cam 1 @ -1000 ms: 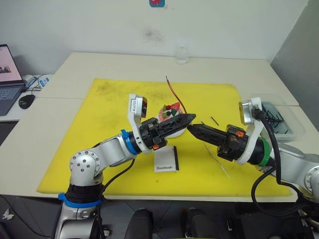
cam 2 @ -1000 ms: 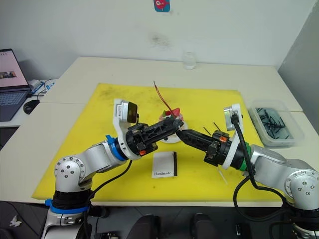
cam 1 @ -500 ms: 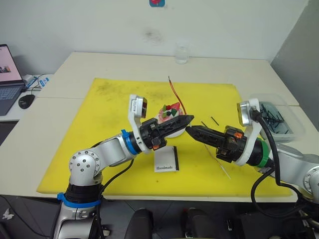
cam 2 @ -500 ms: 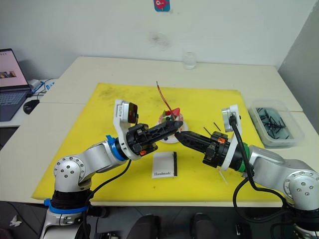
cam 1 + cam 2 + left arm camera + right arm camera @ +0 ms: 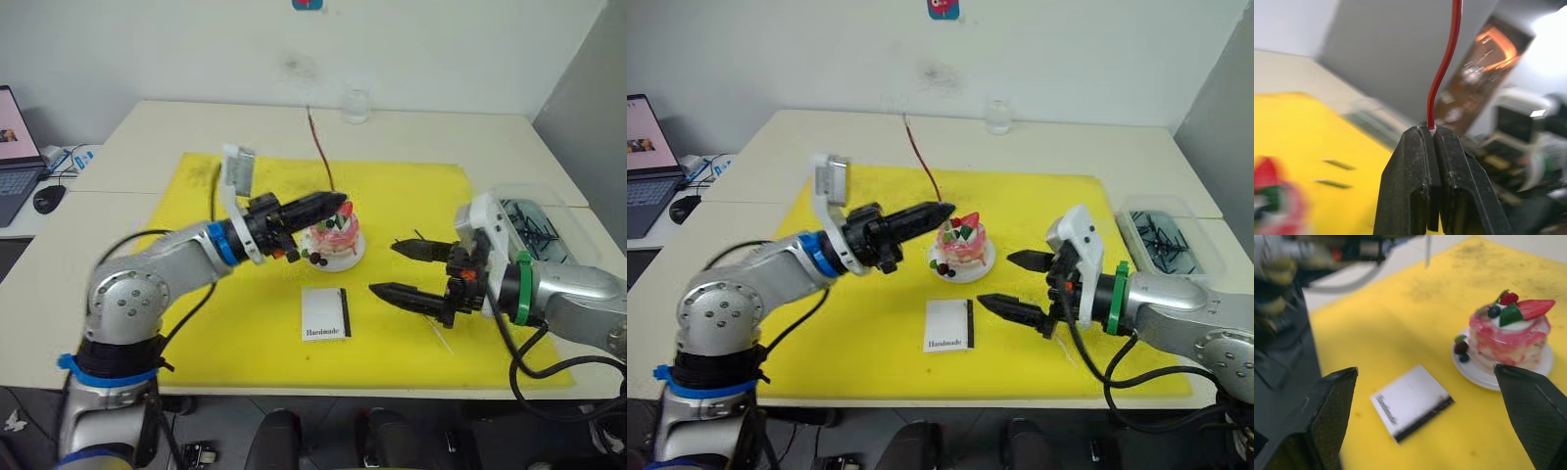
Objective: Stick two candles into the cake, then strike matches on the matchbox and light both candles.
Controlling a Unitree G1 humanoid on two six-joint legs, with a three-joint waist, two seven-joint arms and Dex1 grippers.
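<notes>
My left gripper (image 5: 338, 201) is shut on the lower end of a thin red candle (image 5: 318, 147), which rises wavy above the fingers (image 5: 1420, 186). Its tips hover over the top of the pink cake (image 5: 336, 230), which sits on a small white plate (image 5: 345, 260). The white matchbox (image 5: 324, 313) lies flat on the yellow mat in front of the cake. My right gripper (image 5: 400, 270) stands wide open to the right of the cake and matchbox, with nothing between its fingers (image 5: 1334, 396). Two short dark matches (image 5: 1334, 164) lie on the mat to the right of the cake.
A yellow mat (image 5: 196, 294) covers the table's middle. A clear bin of dark sticks (image 5: 1164, 245) stands at the right edge, a glass (image 5: 357, 103) at the back, and a laptop (image 5: 15, 147) and mouse (image 5: 44, 199) far left. A thin pale stick (image 5: 438, 336) lies under my right gripper.
The two grippers met tip to tip at the candle beside the cake. Now the left one holds the candle further back and further left, while the right has opened and drawn back right.
</notes>
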